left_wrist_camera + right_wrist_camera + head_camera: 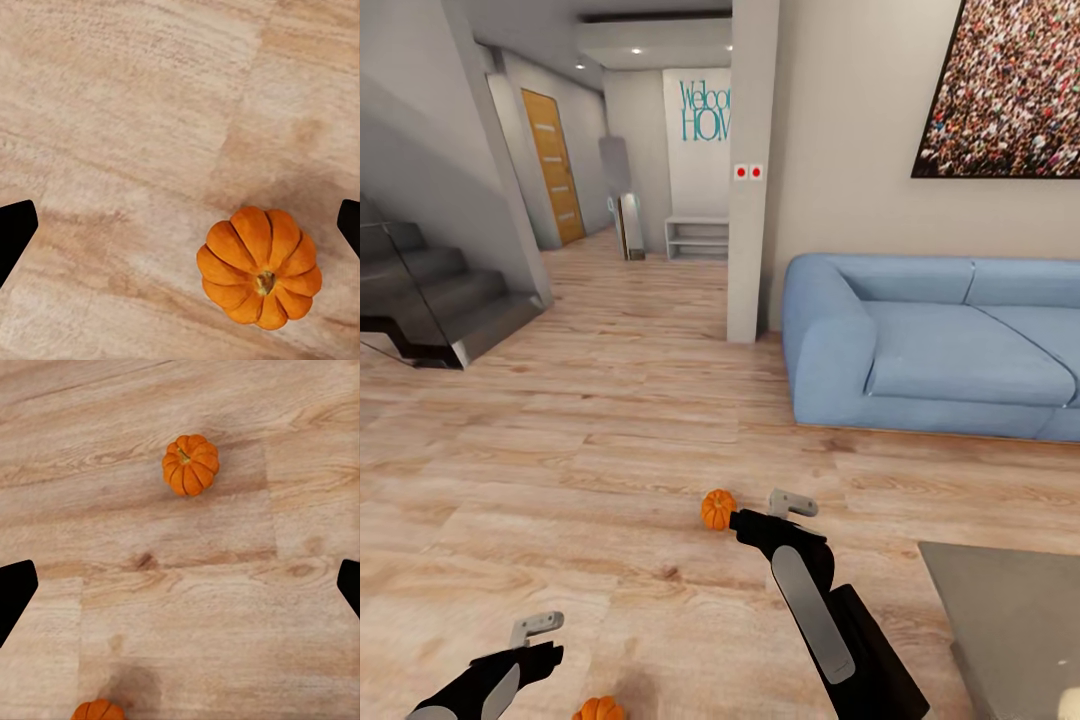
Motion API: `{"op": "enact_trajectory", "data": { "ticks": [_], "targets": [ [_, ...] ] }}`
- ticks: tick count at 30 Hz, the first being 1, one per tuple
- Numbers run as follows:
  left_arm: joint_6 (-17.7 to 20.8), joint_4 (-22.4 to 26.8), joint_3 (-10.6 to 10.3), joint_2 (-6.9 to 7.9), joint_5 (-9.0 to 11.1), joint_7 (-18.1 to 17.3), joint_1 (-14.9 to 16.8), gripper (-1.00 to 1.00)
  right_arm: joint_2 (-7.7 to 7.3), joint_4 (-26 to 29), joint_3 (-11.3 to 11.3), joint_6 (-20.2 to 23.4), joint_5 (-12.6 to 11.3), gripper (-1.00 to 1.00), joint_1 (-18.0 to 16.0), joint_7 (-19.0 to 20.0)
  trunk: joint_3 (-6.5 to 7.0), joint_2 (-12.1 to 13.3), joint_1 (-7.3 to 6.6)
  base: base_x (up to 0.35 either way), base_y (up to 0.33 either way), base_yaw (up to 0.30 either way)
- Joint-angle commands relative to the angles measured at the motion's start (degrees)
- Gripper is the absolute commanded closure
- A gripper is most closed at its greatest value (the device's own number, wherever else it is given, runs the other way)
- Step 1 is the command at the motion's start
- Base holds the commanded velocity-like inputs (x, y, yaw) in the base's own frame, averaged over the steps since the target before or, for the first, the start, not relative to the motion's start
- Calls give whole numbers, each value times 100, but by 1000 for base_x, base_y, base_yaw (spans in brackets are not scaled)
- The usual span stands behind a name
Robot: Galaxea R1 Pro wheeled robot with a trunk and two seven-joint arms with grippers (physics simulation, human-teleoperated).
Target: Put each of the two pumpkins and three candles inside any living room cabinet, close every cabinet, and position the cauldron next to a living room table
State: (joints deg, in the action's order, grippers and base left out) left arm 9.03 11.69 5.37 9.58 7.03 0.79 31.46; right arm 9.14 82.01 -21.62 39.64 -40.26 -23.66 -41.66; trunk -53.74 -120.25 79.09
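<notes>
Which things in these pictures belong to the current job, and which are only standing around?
Belong to the job:
- far pumpkin, on the floor beside the right hand
- near pumpkin, on the floor by the left hand
- coffee table, only a corner visible

Only standing around:
- blue sofa
- staircase
- wall picture

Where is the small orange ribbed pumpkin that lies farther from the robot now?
In the head view, it lies on the wooden floor, just left of the right gripper.

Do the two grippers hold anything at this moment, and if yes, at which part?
Nothing is held. The left gripper and right gripper both have open jaws above the floor; both pumpkins lie there untouched.
</notes>
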Motion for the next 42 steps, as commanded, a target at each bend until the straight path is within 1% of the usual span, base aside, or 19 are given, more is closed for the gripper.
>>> {"op": "enact_trajectory", "data": {
  "ticks": [1,4,8,21,35,42],
  "targets": [
    [-61,0,0,0,0,0,0,-100,0,0,0,0,0,-100,1,0,-18,-42,23,0,0,0],
    [-158,0,-1,0,0,0,0,-100,0,-5,0,-5,-4,-100,1,6,-72,-162,88,0,0,0],
    [-183,0,-1,0,0,0,0,-100,0,-9,0,-9,0,-100,-1,2,-144,-322,176,0,0,0],
    [-198,0,-1,0,0,0,0,-100,34,-9,0,-16,0,-100,-1,9,-378,-844,462,0,0,0],
    [-206,0,1,0,0,0,0,-100,37,-9,0,-16,0,-100,1,8,-629,-1405,769,0,0,0],
    [-204,0,6,10,0,-3,0,-100,67,-9,0,-10,0,-100,2,3,-755,-1686,923,0,0,0]
  ]
}}
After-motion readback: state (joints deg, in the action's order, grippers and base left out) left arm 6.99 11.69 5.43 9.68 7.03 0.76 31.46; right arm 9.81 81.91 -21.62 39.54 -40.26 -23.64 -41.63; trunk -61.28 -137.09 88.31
